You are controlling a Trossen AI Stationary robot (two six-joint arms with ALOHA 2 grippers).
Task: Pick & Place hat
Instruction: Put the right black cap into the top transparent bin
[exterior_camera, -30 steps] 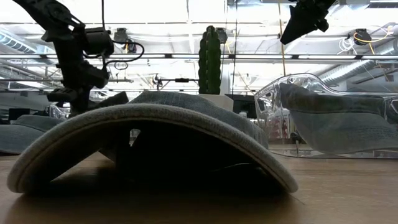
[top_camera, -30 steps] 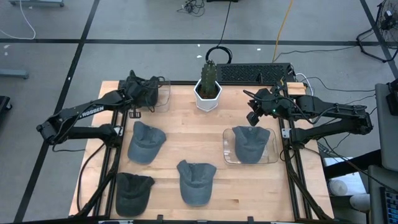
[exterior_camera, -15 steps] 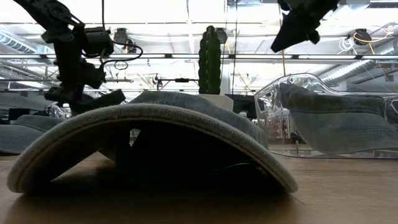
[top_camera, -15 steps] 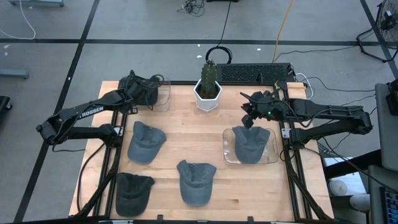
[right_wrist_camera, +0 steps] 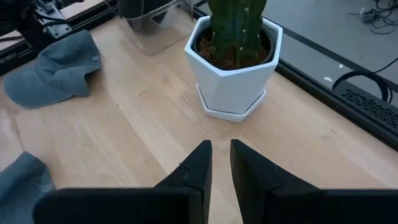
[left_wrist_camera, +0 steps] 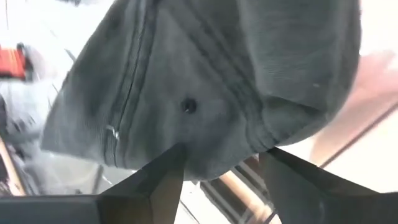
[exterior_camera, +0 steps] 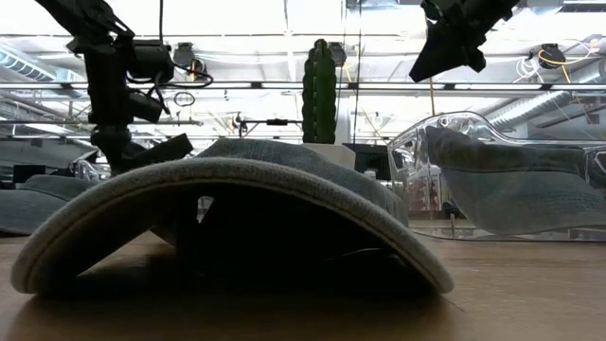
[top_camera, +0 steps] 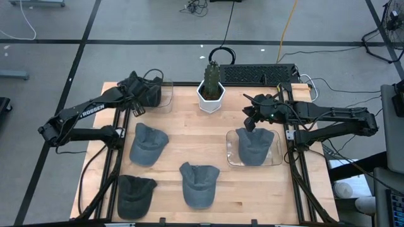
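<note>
While the left gripper (top_camera: 140, 96) stands spread at upper left, the hat (left_wrist_camera: 205, 81) lies directly under its fingers.

five hats (top_camera: 148, 144), two clear trays (top_camera: 273, 151), one cactus (top_camera: 212, 78)

Wooden table (top_camera: 189, 135) with grey hats (top_camera: 148, 144), clear trays (top_camera: 274, 154), potted cactus (top_camera: 211, 88).

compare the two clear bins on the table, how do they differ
The right bin sits at the table's right edge, toward the middle; the left bin sits at the far left corner. In the high view the right bin shows larger. A grey cap lies in the right bin with the right gripper over it; the left gripper, fingers apart, hangs over a dark cap at the left bin. Both are clear plastic, each with one cap.
</note>
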